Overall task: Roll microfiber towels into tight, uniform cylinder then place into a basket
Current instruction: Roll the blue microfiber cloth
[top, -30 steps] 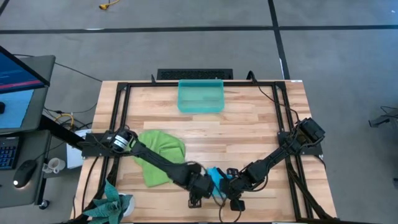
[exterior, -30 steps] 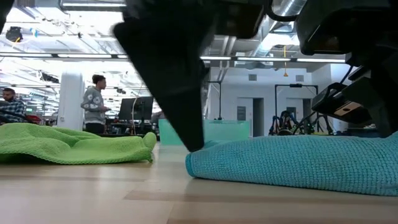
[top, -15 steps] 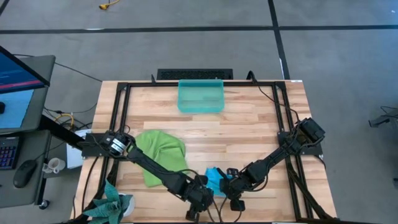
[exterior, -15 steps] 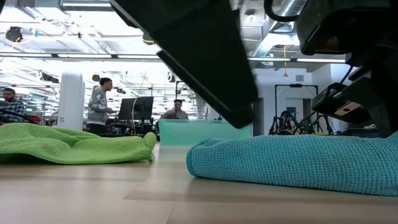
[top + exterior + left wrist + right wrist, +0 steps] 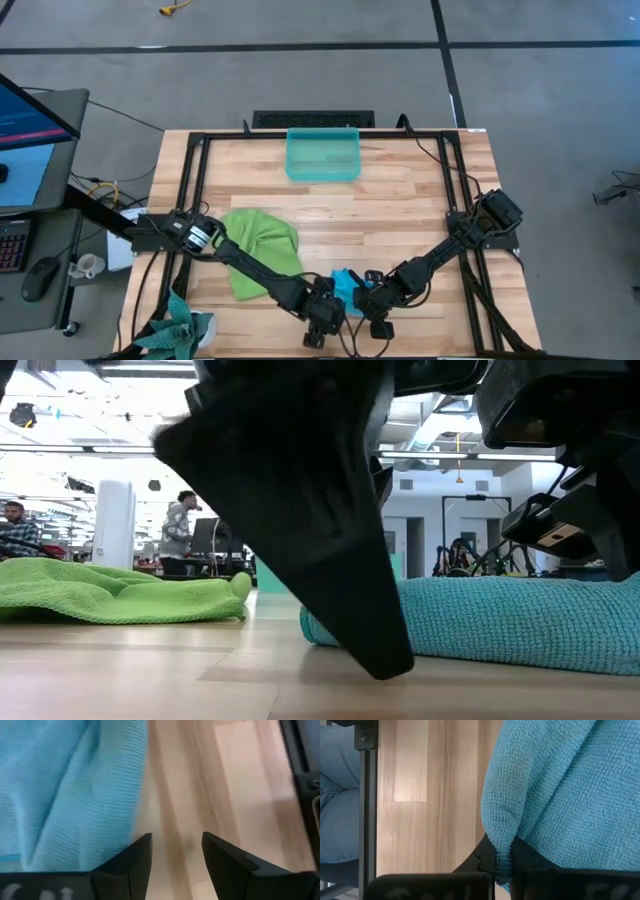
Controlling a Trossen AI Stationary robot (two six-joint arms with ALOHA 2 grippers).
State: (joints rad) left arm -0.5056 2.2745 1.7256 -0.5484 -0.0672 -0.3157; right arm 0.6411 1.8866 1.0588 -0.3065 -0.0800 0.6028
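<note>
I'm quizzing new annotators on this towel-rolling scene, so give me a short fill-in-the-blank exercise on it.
1. The right gripper is shut on the edge of the ____ towel.
2. The left gripper has its fingers ____, with bare table between them.
3. The lime green towel lies crumpled on the table's ____ side in the high view.
4. The basket holds ____ towels.

Missing words: blue; open; left; no

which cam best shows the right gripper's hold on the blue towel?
Right wrist view: the right gripper is shut on a fold of the blue towel, seen close up. High view shows the grip only small, near the table's front edge. Low view shows the towel without the fingertips. Left wrist view shows only towel beside the open left gripper.
</note>
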